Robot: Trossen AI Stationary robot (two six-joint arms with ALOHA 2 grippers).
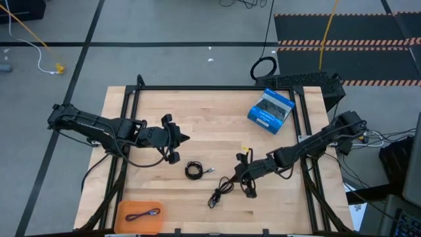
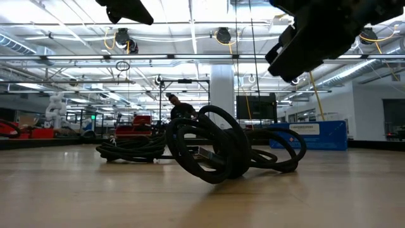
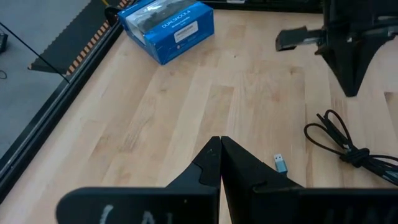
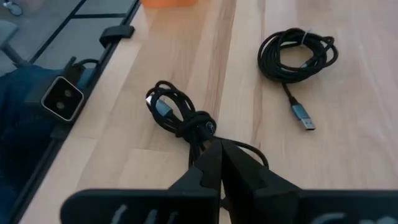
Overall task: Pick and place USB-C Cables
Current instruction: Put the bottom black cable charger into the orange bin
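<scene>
Nearest the front edge of the pale, straight-grained butcher-block table (image 1: 217, 122) sits a flat orange tray (image 1: 137, 215) with rounded corners, and in it lies the purplish-blue cable (image 1: 143, 214), thin and folded into a short flat loop. A little farther in, near the middle of the table, the loose black bundle (image 1: 221, 192) sprawls on the bare wood as an elongated tangle of thin matte cord, pinched at a knot with a loop at one end. The right gripper (image 1: 246, 178) hangs just above its far end, its two dark wedge-shaped fingers (image 4: 208, 163) pressed together to a point with nothing between them. Just beside it, toward the left arm, the tight round coil (image 1: 194, 170) rests flat on the wood, a neat ring of braided black cord with a short tail ending in a bluish metal plug (image 4: 302, 117). Beyond the coil the left gripper (image 1: 187, 139) hovers over bare boards, its tapered black fingers (image 3: 211, 163) likewise closed tip to tip and empty. Farthest back, near the right rear corner, a glossy blue cardboard box (image 1: 270, 110) with a dark printed picture lies at an angle to the black metal frame (image 1: 217, 88) that edges the table.
</scene>
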